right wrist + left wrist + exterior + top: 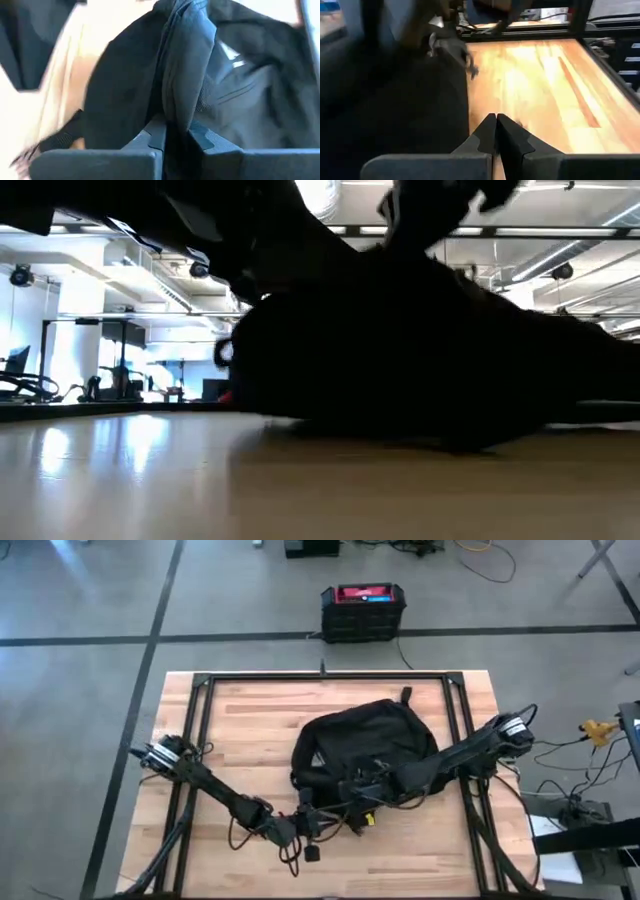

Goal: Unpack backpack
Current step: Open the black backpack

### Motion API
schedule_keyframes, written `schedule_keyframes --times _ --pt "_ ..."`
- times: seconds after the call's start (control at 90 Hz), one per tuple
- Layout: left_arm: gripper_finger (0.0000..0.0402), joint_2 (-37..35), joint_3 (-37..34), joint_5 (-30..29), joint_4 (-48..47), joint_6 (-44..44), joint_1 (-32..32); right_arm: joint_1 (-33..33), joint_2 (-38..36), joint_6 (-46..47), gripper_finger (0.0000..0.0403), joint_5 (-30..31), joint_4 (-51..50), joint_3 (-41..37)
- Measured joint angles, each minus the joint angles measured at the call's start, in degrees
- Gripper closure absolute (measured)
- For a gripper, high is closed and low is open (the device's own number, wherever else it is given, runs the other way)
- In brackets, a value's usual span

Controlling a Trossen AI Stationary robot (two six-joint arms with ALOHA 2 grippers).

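At table centre, slightly toward the right arm's side: backpack (pixel 365 745), black, slumped flat on the wooden table (pixel 250 710), near edge facing both arms. Right gripper (pixel 176 131) pinching a ridge of backpack fabric, fold standing up between the 2 fingers, jaws nearly closed on it; pale triangular logo (pixel 231 56) just beyond the fold. Left gripper (pixel 496 131) at the backpack's near-left edge, fingers pressed together, nothing between them, bare wood ahead and black fabric alongside. Zip pulls (pixel 451 47) visible past the left fingers, blurred. Low view mostly blocked by the bag's dark bulk, no use for contact checks. Likely step: getting the opening exposed, nothing unpacked on the table yet. To do it well: keep the right pinch firm and lift only enough to tension the fabric, not drag the whole bag; confirm the fold is a zip-side flap and not just loose shell. Bring left in open, aim for a pull tab, close fully before tugging along the zip line. Risk: soft fabric slipping out of the pinch, or the bag sliding on smooth wood under a sideways pull.
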Motion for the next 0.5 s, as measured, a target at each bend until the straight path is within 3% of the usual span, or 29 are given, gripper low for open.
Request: schedule_keyframes --times 0.222,0.367,0.5 --pt "0.0398 0.0 0.0 -11.5 6.4 -0.6 0.9 -1.1 -2.3 3.6 0.04 4.2 1.6 2.3" --pt "0.0369 0.0 0.0 -10.9 9.8 -0.8 2.2 -2.7 -1.1 9.5 0.04 4.2 1.7 1.4" --pt "0.0312 0.0 0.1 -6.0 11.0 -0.7 3.2 -3.1 -0.9 10.5 0.04 4.5 1.6 1.3"
